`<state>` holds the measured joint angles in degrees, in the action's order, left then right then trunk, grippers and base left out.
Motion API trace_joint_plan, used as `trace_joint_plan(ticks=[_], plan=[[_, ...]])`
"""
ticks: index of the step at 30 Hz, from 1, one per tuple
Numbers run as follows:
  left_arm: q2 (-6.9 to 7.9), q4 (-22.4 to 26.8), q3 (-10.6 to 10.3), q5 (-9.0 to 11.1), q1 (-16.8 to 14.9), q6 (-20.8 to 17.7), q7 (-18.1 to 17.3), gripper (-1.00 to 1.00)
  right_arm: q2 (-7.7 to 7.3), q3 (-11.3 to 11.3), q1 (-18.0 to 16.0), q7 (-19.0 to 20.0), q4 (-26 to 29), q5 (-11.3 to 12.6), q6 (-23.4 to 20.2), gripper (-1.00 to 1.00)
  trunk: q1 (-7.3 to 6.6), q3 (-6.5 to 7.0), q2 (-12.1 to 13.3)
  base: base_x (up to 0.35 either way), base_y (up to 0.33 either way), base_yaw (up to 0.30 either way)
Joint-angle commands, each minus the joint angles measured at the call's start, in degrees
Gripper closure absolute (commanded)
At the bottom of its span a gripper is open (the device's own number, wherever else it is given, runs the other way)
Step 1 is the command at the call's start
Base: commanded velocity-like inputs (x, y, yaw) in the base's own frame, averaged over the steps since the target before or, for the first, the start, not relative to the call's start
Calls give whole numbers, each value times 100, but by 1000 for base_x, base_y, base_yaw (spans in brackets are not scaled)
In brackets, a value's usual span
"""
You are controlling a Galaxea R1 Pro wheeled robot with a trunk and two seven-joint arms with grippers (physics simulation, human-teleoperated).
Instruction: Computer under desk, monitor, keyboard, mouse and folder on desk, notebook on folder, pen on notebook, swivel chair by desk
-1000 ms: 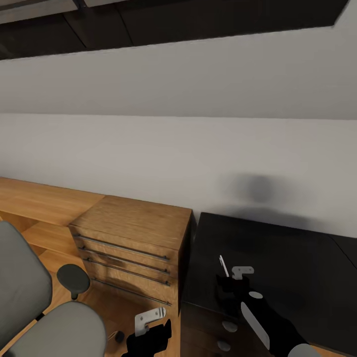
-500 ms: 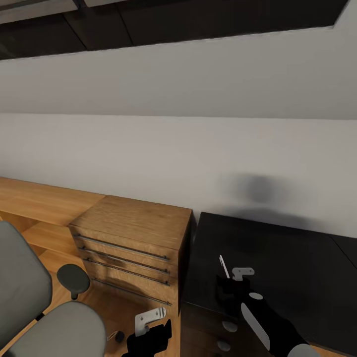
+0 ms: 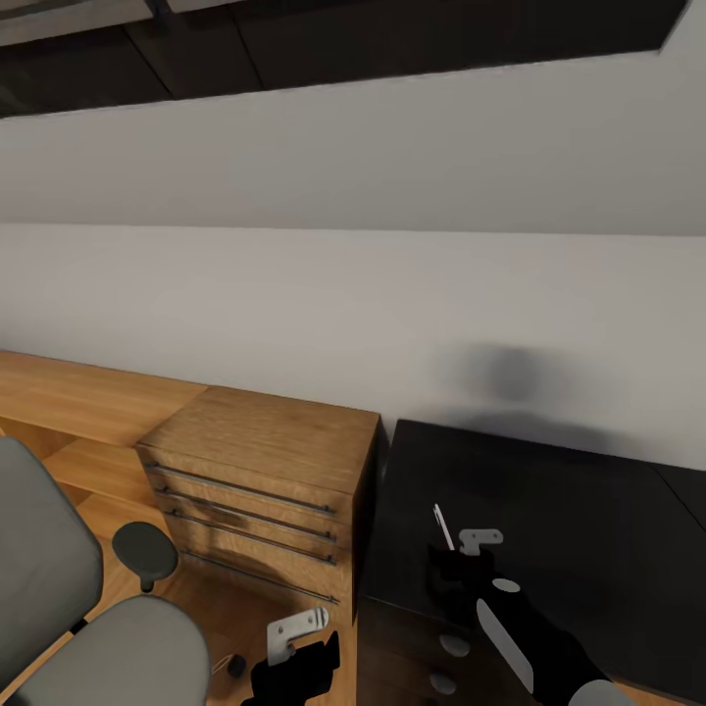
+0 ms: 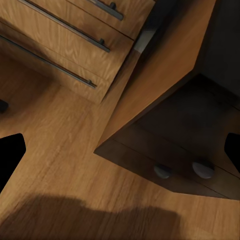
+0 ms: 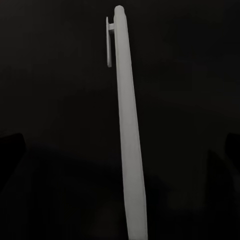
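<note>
Pen [image 3: 443,527] is beneath the open right gripper [image 3: 453,561] on the otherwise bare black desk [image 3: 549,510], set against a white wall. A light-wood chest [image 3: 265,471] stands beside it; the swivel chair [image 3: 69,608] is nearby. The left gripper [image 3: 294,652] hangs low; its state cannot be told.
</note>
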<state>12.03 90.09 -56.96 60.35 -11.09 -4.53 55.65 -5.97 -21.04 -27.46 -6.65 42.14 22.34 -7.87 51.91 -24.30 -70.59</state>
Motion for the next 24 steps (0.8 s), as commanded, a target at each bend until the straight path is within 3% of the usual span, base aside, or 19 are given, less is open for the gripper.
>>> trace_joint_plan(ticks=[1,20,24], plan=[[2,9,-8,3,-8,-39,34,-100,-9,-41,-5,-56,13,51,-22,-100,23,-25,-46,0,0,0],[1,9,1,3,-8,-39,34,-100,-9,-41,-5,-56,13,51,-28,-100,67,-61,-126,0,0,0],[1,9,1,3,-8,-39,34,-100,-9,-41,-5,-54,13,51,-221,-100,67,-61,-126,0,0,0]])
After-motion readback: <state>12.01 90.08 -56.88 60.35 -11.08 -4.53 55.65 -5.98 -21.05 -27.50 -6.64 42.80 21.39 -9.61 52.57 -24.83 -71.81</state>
